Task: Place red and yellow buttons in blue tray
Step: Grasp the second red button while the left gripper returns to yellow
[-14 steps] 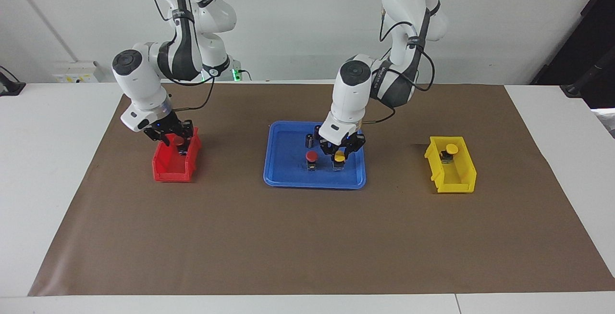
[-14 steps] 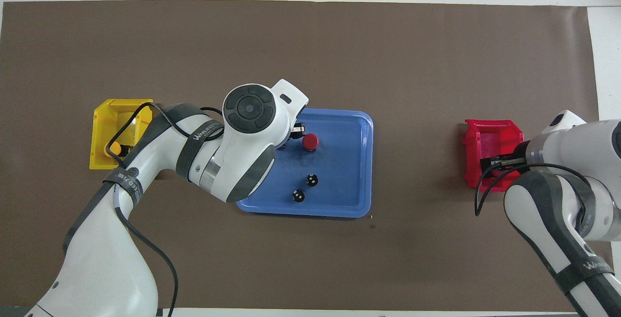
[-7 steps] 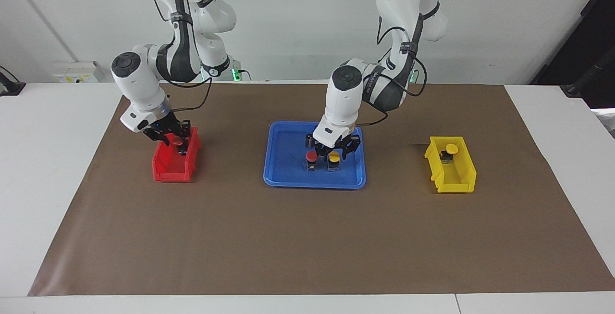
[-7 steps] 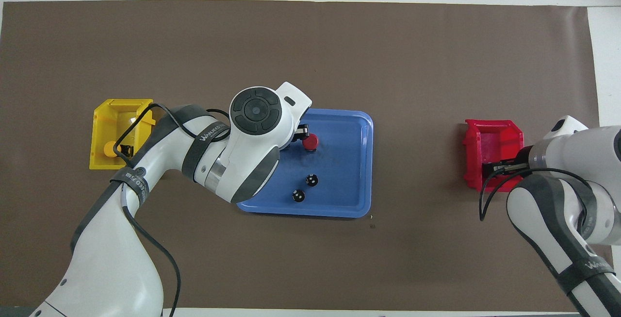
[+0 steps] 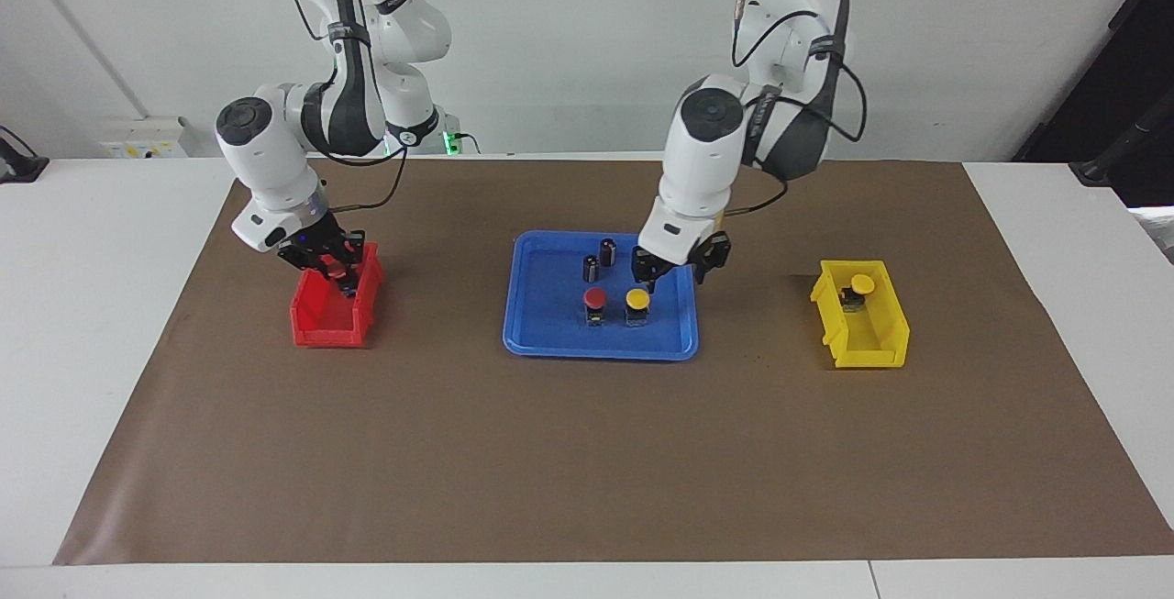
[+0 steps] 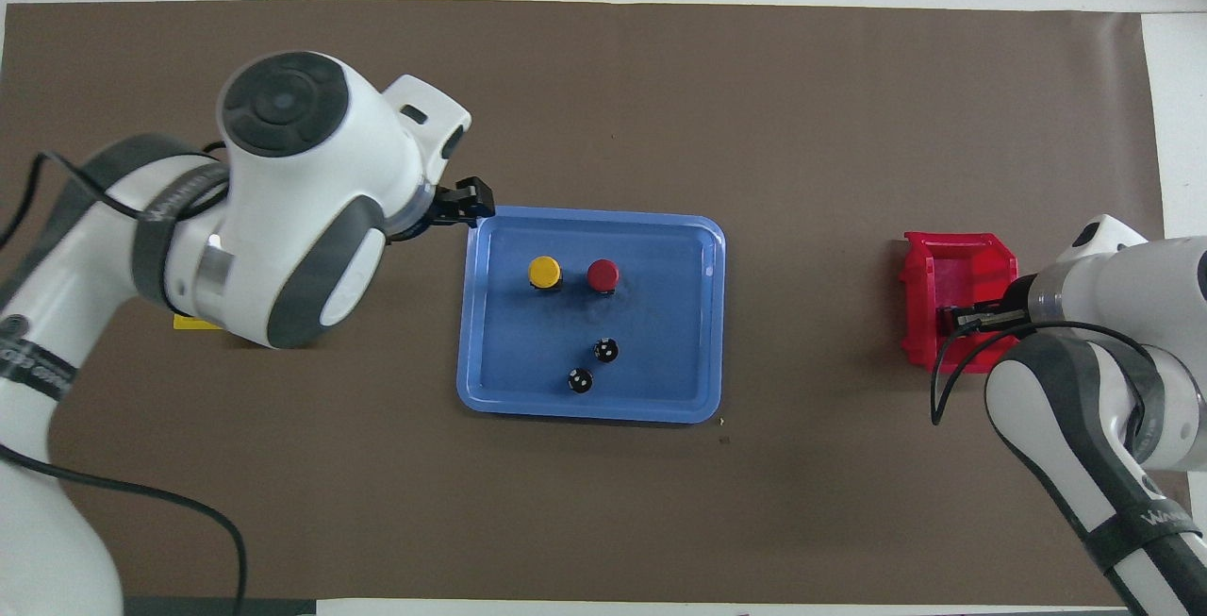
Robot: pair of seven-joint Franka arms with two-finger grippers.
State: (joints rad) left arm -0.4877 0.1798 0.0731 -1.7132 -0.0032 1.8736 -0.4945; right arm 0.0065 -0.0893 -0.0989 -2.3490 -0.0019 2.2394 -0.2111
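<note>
Facing view: left gripper [image 5: 677, 272] fingers spread, empty, over blue tray [image 5: 541, 338] edge; yellow button [image 5: 637, 299] and red button [image 5: 595, 298] stand beside them; right gripper [image 5: 332, 263] fingers closed inside red bin [image 5: 316, 324]. Overhead view: arm band reads "WANJEED", brown mat open around the tray.

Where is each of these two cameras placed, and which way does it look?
Facing view: high across the table, looking at the robots; both arms show nearly whole, the left gripper over the blue tray, the right gripper in the red bin.
Overhead view: above the robots' end, looking steeply down; the arms enter from the bottom.
Shared: the tray, the yellow button, the red button and the red bin, turned half round.
</note>
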